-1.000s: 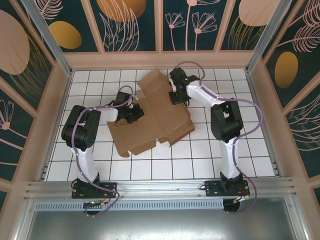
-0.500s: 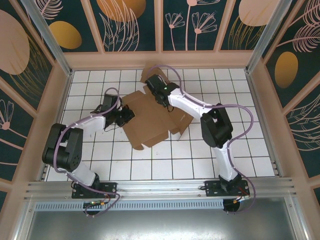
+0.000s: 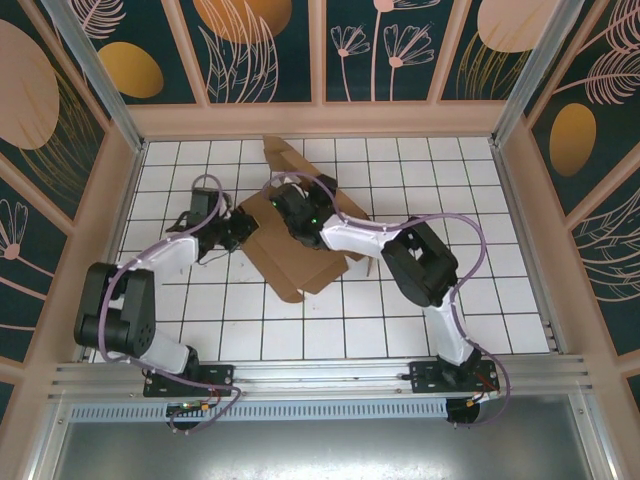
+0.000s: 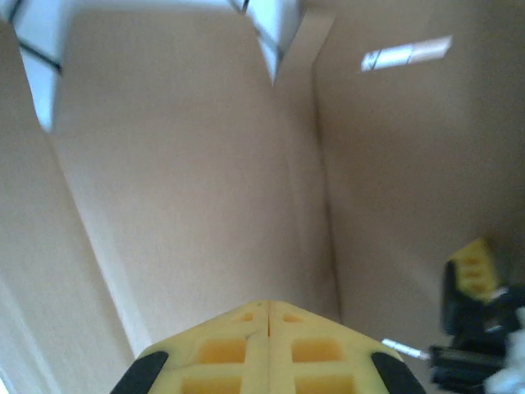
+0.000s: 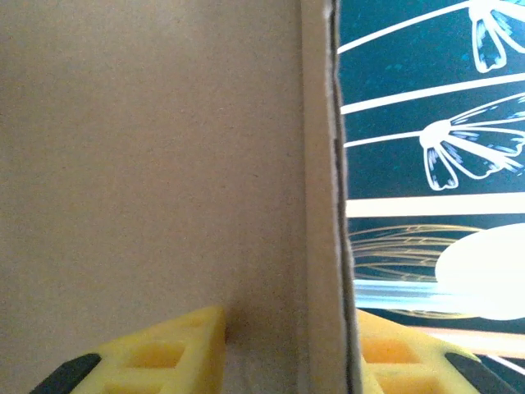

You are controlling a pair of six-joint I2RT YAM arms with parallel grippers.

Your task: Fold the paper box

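Note:
The paper box (image 3: 305, 258) is a brown cardboard sheet lying partly folded in the middle of the tiled table, with one flap (image 3: 282, 157) standing up at the back. My left gripper (image 3: 238, 228) is raised above the table at the sheet's left edge. In the left wrist view it (image 4: 268, 304) is shut with nothing between its fingers, and brown panels (image 4: 189, 164) rise ahead of it. My right gripper (image 3: 290, 208) is over the back of the sheet. In the right wrist view its jaws (image 5: 291, 313) stand apart, with an upright cardboard flap edge (image 5: 321, 205) between them.
The white tiled table (image 3: 470, 300) is boxed in by patterned walls (image 3: 260, 50) at the back and sides. A metal rail (image 3: 320, 375) runs along the near edge. The right arm's elbow (image 3: 420, 260) lies low just right of the sheet.
The right arm has swung left across the sheet and its jaws have widened slightly. The cardboard has shifted left and bunched up. The left arm has stretched out to the left, its gripper still shut.

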